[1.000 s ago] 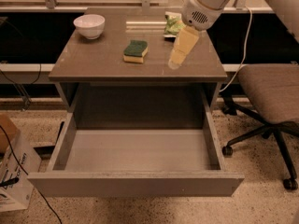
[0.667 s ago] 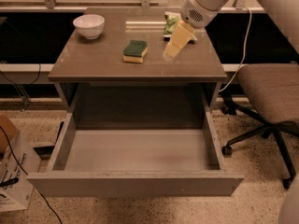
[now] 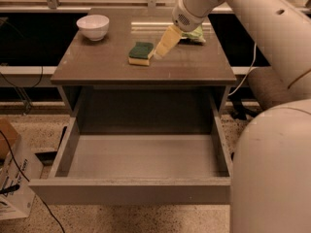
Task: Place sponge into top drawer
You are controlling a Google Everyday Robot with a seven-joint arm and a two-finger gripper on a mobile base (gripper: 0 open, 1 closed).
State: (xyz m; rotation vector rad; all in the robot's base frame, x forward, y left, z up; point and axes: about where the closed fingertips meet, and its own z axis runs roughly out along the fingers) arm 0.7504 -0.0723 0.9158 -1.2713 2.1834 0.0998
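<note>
Nearest: wide shallow grey top drawer (image 3: 141, 161), standing open. Beyond, on brown tabletop (image 3: 107, 69) — small sponge (image 3: 141, 53), green scouring layer over yellow foam, long axis roughly left-right. Just right of sponge, tip almost touching — pale yellow gripper (image 3: 159, 52), slanting down-left; spread or pressed together, cannot tell.

Jaws above tabletop (image 3: 97, 62), beside sponge (image 3: 141, 53), hide snack bag (image 3: 197, 34) partly (arm (image 3: 262, 18) cut off at right edge).
</note>
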